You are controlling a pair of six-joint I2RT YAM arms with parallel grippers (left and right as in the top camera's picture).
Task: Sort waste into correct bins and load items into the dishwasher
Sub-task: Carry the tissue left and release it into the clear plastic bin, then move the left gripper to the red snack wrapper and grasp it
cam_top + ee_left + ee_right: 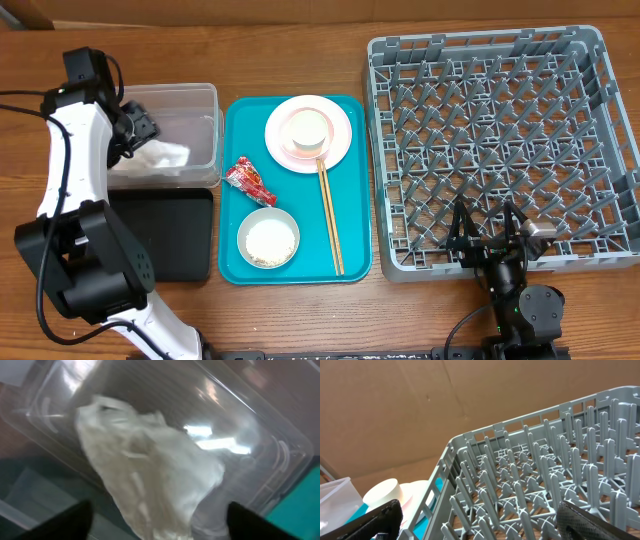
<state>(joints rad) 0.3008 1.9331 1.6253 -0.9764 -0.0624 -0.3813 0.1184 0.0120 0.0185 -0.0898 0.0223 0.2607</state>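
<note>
A crumpled white napkin (166, 157) lies inside the clear plastic tub (200, 96). It fills the middle of the left wrist view (150, 465), lying on the tub floor (250, 420). My left gripper (148, 127) hangs over the tub, open, its fingers (160, 506) wide apart on either side of the napkin. The black tray (170, 235) sits in front of the tub. The grey dish rack (500, 130) stands at the right. My right gripper (484, 228) is open and empty at the rack's front edge, and its own view (477, 505) looks across the pegs (530, 480).
A teal tray (352, 200) in the middle holds a pink plate (338, 140) with a white cup (306, 132) on it, a red wrapper (250, 182), a white bowl (268, 240) with rice, and chopsticks (330, 215). The cup (382, 492) also shows in the right wrist view.
</note>
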